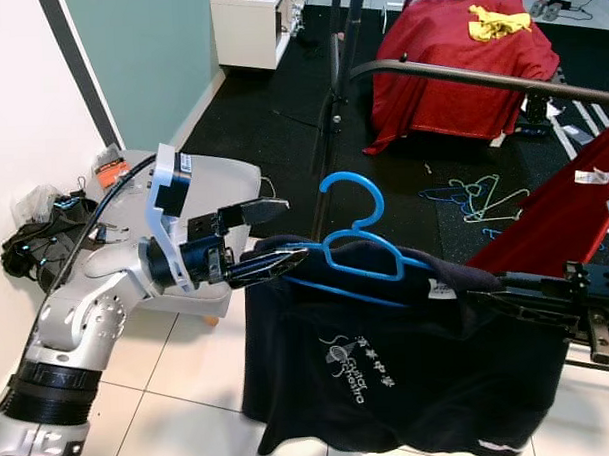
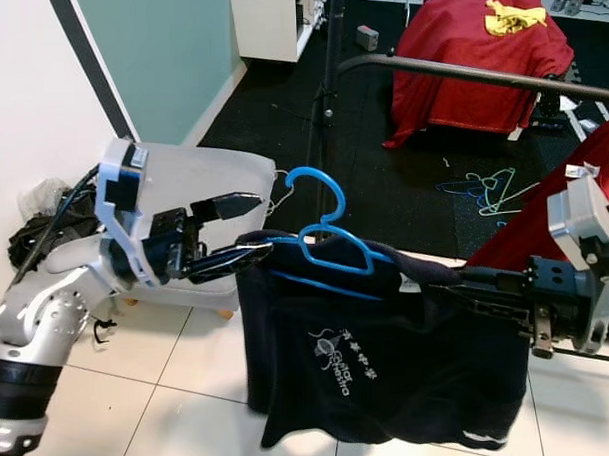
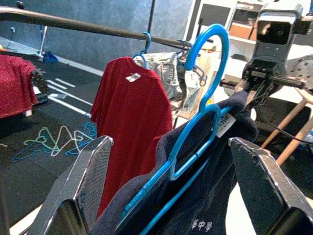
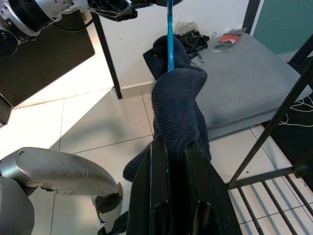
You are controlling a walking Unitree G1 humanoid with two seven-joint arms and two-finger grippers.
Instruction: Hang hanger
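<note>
A blue plastic hanger (image 1: 360,241) carries a dark navy shirt (image 1: 390,375) with pale print, held up between my two arms above the tiled floor. My left gripper (image 1: 270,236) is at the hanger's left shoulder. Its fingers (image 3: 93,171) stand wide apart, open, with the hanger's arm and the shirt between them; the lower finger is in front of the cloth. My right gripper (image 1: 479,298) is shut on the shirt's right shoulder, where the hanger's end (image 4: 170,34) lies inside the cloth. The dark clothes rail (image 1: 479,79) runs behind and above the hanger's hook.
A red shirt (image 1: 564,214) hangs on the rail at the right. More red cloth (image 1: 458,53) is draped at the back. Loose hangers (image 1: 474,197) lie on the black mat. A grey low platform (image 1: 218,181) and a cable bundle (image 1: 40,237) sit at the left by the wall.
</note>
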